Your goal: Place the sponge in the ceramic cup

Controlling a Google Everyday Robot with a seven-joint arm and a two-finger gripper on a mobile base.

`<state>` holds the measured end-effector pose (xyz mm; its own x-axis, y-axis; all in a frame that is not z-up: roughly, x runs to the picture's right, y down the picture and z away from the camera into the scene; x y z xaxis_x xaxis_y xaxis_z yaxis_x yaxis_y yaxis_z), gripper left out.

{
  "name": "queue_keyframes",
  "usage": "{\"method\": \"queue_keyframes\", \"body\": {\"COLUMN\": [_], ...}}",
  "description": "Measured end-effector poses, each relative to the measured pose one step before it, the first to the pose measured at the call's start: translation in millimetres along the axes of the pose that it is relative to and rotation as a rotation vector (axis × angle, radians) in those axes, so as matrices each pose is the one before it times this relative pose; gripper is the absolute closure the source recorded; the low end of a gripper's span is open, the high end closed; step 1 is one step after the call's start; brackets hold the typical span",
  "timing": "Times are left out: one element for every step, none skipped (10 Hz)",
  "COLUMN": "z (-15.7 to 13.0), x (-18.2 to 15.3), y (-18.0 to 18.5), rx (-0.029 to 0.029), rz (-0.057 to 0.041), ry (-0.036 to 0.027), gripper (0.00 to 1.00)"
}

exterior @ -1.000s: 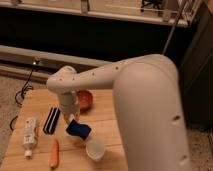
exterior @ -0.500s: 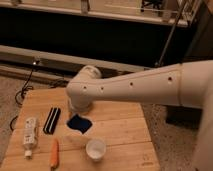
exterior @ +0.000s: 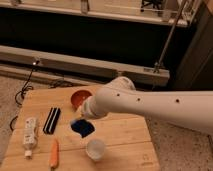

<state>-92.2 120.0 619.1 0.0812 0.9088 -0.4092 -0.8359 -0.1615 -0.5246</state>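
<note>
Gripper at the end of a thick, smooth white arm hangs high over the middle of a wooden table. It sits right at the upper edge of the sponge. Whether it is spread, closed or gripping the sponge cannot be told, since the wrist covers it from this angle. The arm reaches in from the right edge of the view and has small dark dots along its rounded shell.

From left to right on or above the table: a white oblong packet with printed markings lies near the left edge. Just to its right and nearer the front lies a slim orange carrot-shaped item. Behind that, a black ribbed rectangular bar lies flat. Next is the sponge, a dark-blue soft block with wavy edges, seen against the pale wood grain near the centre. It is outside the ceramic cup, which stands upright close by to the front right, apart from the sponge; the cup is small, white, round, glossy and without a handle. Behind the sponge, partly hidden by the arm, sits a wider reddish-brown bowl.

Beyond the table, black cables trail over a speckled floor at the left, and a long grey rail runs below a dark wall.
</note>
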Motion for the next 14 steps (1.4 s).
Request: {"method": "queue_keyframes", "body": {"z": [-5.16,-3.17,-3.92,-4.99,-4.13,-5.75,-4.23,-3.44,-2.34,-1.68,0.20,1.70,3.59,5.36], "x": [7.57,5.60,5.21,5.05,2.79,2.04,1.54,1.68,1.76,2.49,2.47,2.18,2.05,0.93], "y": [-9.40,-7.99,-9.02,-9.31,-5.13,-3.16,-0.06,0.38,-1.16,-2.87,-3.40,-2.19,-1.32,1.22], "rx": [-0.02562,-0.01667,-0.01795,-0.01760,-0.01575,-0.03027,-0.03032,-0.02665,-0.01692,-0.01747,-0.00711,-0.00200,-0.00177,-0.00558], "rz": [0.02221,0.01711,0.01732,0.01286,0.00583,-0.00059,-0.00631,-0.00697,-0.00292,-0.00381,-0.00189,-0.00317,-0.00872,-0.01666], "ry": [0.00726,0.00826,0.00853,0.00776,0.00354,0.00157,0.00383,0.00444,0.00422,0.00676,0.00670,0.00578,0.00799,0.00674], "gripper": [1.00,1.00,1.00,1.00,1.00,1.00,1.00,1.00,1.00,1.00,1.00,1.00,1.00,1.00]}}
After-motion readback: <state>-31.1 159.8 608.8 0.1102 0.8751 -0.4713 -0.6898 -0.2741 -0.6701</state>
